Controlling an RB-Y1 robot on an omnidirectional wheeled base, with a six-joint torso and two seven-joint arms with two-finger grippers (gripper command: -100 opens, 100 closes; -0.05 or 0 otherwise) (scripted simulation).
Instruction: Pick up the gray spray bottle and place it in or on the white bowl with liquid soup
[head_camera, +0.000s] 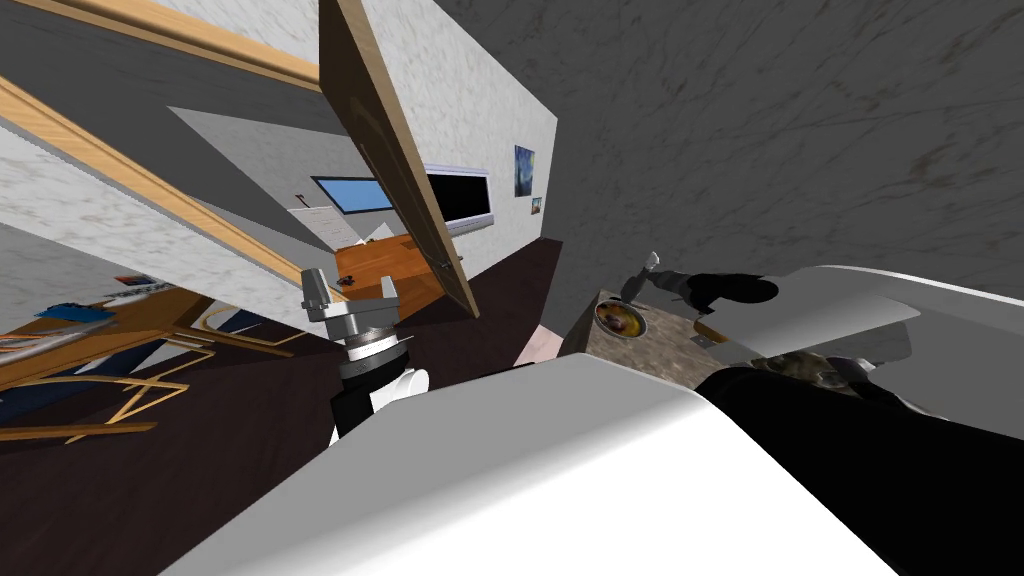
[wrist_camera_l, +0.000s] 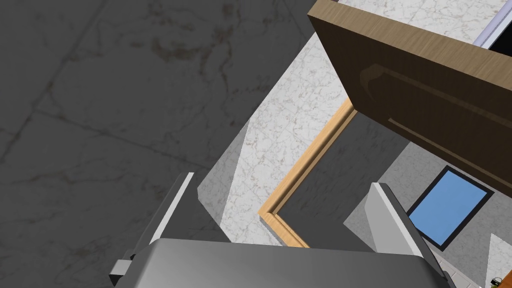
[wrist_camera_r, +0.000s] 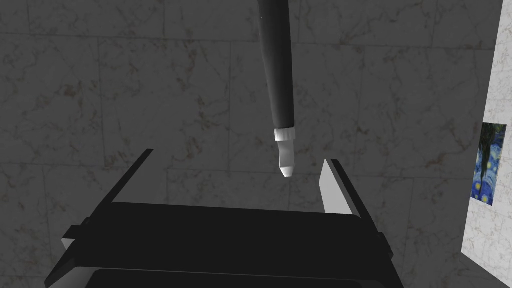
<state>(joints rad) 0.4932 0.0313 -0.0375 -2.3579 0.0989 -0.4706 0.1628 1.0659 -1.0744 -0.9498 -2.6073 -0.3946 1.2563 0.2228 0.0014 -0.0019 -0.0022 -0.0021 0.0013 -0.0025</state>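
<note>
The spray bottle (wrist_camera_r: 280, 75) is a long dark grey body ending in a white collar and nozzle. It lies in line with my right gripper (wrist_camera_r: 236, 156), nozzle towards the hand, in the gap between the open fingers and touching neither. In the head view the bottle (head_camera: 640, 278) slants over the white bowl of soup (head_camera: 620, 320), just ahead of my right gripper (head_camera: 672, 281); I cannot tell whether its lower end touches the bowl. The bowl sits on a small stone-coloured top (head_camera: 650, 352). My left gripper (head_camera: 350, 287) is raised at my left, open and empty (wrist_camera_l: 282, 180).
A dark marbled wall (head_camera: 800, 130) rises close behind the bowl's stand. A brown door (head_camera: 400, 160) hangs open between my two arms. Beyond it are a wooden desk (head_camera: 385, 270) and wooden chairs (head_camera: 120, 390) on a dark floor.
</note>
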